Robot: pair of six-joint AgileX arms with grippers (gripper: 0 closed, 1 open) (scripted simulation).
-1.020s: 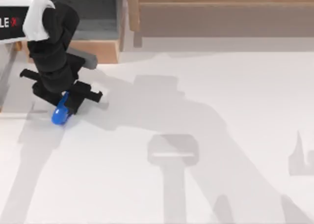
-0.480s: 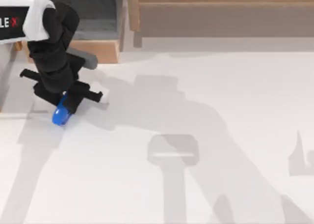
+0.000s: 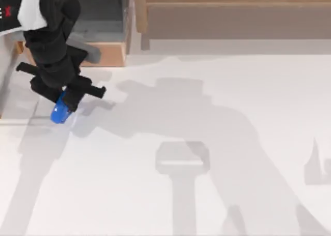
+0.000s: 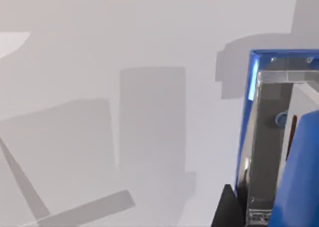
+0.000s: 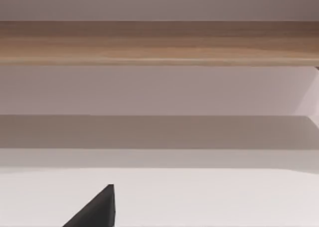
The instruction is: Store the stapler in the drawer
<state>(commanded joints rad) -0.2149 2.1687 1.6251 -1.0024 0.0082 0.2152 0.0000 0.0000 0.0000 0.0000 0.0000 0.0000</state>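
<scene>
The bright blue stapler (image 3: 60, 112) hangs in my left gripper (image 3: 66, 98), which is shut on it at the table's far left, just in front of the drawer. The drawer (image 3: 103, 54) stands pulled out at the back left, its grey inside (image 3: 101, 11) lying behind the tan front panel. In the left wrist view the stapler (image 4: 269, 137) shows its silver underside above the white table, with a black finger (image 4: 227, 213) beside it. Part of my right gripper (image 5: 97, 209) shows as a black tip, facing the wooden cabinet.
A long wooden cabinet (image 3: 232, 13) runs along the back edge, to the right of the drawer. Its tan rail (image 5: 159, 43) crosses the right wrist view. The white tabletop (image 3: 207, 158) carries the arms' shadows.
My left gripper has carried the stapler a little back and to the left, toward the drawer's front. The arm's shadow has shifted with it.
</scene>
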